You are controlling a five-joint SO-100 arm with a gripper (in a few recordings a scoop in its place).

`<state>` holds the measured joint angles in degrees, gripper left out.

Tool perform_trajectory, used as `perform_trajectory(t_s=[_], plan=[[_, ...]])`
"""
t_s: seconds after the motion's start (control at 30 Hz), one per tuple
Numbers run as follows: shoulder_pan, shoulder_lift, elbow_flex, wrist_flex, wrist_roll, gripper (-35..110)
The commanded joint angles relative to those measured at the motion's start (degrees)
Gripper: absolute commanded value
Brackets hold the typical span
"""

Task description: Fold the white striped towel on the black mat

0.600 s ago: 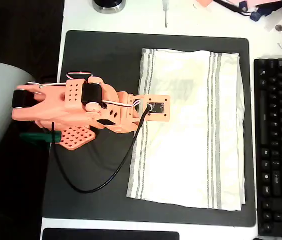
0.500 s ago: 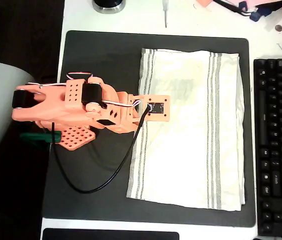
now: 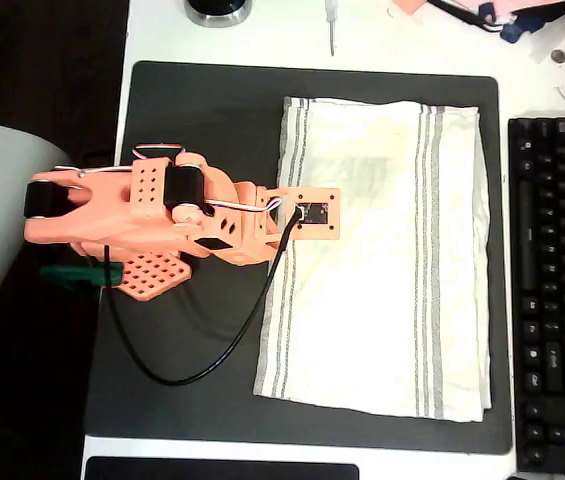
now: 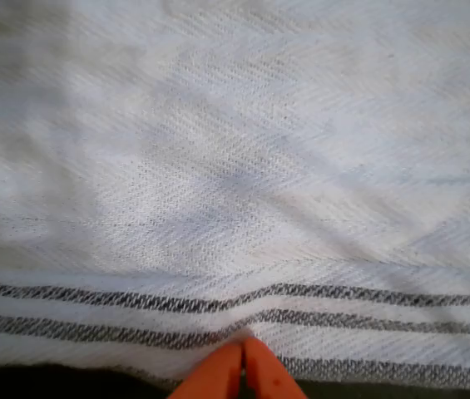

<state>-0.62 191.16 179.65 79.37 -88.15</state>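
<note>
The white striped towel point(image 3: 382, 280) lies spread flat on the right half of the black mat point(image 3: 202, 110), its grey stripes running along the left and right edges. My orange arm point(image 3: 162, 215) reaches in from the left, and its wrist plate point(image 3: 312, 215) sits over the towel's left striped edge. In the wrist view my gripper point(image 4: 243, 367) is low at the bottom centre with its two orange fingertips point(image 4: 218, 374) pressed together at the towel's point(image 4: 235, 191) striped hem. The cloth puckers toward them, and a strip of dark mat shows just below.
A black keyboard point(image 3: 557, 290) lies right of the mat, close to the towel's right edge. A black cable point(image 3: 212, 360) loops from the arm across the mat's left half. Small clutter lies on the white table point(image 3: 292, 35) along the top edge.
</note>
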Motion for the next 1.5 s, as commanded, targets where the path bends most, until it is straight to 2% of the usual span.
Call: perform_trajectory(t_s=[0.0, 1.47], plan=[[-1.1, 1.4, 1.2, 0.3, -0.4, 0], [-0.5, 1.4, 1.2, 0.3, -0.6, 0]])
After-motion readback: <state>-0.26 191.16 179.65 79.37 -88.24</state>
